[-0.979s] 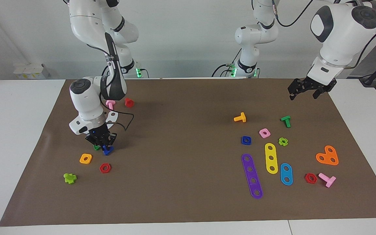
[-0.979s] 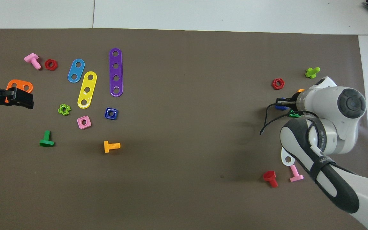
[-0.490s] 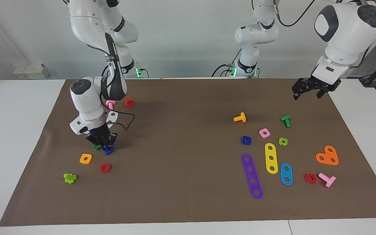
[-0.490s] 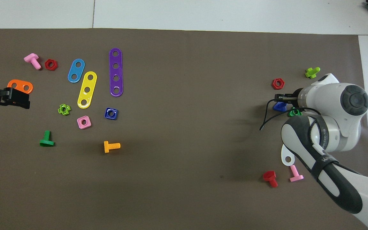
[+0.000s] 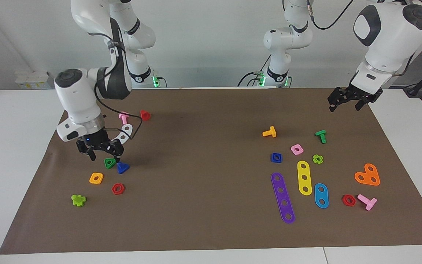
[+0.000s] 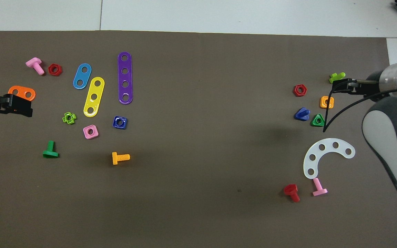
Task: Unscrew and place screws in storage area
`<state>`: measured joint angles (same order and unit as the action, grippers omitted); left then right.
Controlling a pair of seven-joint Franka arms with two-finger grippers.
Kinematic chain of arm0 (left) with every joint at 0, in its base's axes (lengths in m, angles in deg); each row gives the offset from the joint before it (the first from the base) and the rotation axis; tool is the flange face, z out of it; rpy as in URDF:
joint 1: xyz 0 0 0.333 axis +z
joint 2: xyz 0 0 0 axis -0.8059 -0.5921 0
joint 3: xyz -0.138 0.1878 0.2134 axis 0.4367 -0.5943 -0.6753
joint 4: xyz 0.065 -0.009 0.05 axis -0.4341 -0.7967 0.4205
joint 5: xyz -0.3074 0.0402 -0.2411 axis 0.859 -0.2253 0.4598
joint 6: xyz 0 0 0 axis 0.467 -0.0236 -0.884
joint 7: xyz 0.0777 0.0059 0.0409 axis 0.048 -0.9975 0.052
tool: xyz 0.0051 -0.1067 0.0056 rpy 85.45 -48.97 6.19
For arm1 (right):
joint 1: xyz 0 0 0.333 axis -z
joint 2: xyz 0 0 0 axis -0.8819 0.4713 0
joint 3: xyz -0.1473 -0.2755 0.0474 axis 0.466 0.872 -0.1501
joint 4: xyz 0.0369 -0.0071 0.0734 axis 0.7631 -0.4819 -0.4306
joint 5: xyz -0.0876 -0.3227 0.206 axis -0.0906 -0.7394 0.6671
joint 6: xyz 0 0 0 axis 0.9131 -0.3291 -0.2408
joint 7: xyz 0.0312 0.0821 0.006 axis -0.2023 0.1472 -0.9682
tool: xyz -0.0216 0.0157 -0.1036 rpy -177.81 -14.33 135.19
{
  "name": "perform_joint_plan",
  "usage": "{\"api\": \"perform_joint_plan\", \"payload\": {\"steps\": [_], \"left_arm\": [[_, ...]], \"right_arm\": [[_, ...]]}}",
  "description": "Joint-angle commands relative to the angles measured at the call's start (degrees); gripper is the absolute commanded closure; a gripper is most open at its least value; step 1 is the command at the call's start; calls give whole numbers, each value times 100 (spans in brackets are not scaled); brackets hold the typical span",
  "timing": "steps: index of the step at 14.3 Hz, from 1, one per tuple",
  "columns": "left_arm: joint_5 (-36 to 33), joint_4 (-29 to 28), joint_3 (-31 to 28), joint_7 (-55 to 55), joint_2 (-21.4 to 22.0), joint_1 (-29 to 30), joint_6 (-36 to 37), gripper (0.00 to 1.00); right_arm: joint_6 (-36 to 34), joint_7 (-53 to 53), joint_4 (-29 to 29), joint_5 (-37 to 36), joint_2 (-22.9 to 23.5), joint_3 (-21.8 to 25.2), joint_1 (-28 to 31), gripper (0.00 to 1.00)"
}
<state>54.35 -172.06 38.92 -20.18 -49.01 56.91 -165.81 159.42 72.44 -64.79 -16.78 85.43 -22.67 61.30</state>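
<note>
Right gripper (image 5: 101,151) raised, wrist bent down, fingers spread, left gripper (image 5: 354,99) raised, fingers spread, waiting.

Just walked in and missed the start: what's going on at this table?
The right pincer hangs open above the mat, holding nothing. The dark-blue screw lies free just under it, beside the green triangle nut and near the orange square nut and red hexagon nut. The left pincer waits open and empty over the mat's corner at its own end.
</note>
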Motion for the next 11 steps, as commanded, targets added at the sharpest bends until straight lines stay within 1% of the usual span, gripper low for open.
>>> {"api": "perform_joint_plan", "payload": {"steps": [1, 3, 4, 6, 9, 11], "left_arm": [[93, -247, -56, 78, 185, -5, -209, 0], [93, -247, -56, 78, 176, -5, -270, 0], [93, -247, -56, 78, 176, -5, -305, 0], [93, -238, -56, 69, 176, -14, -332, 0], [93, -247, -56, 42, 176, -14, -315, 0], [93, -238, -56, 51, 176, -14, -314, 0]], "right_arm": [[-906, 28, 391, 59, -308, -17, 84, 0], [-1618, 46, 619, 51, -545, -8, 84, 0], [-1900, 46, 629, 51, -729, -16, 93, 0], [-2261, 46, 620, 42, -985, -17, 84, 0], [-2421, 46, 647, 77, -1004, 71, 128, 0], [-2562, 55, 664, -2, -986, 36, 58, 0]]}}
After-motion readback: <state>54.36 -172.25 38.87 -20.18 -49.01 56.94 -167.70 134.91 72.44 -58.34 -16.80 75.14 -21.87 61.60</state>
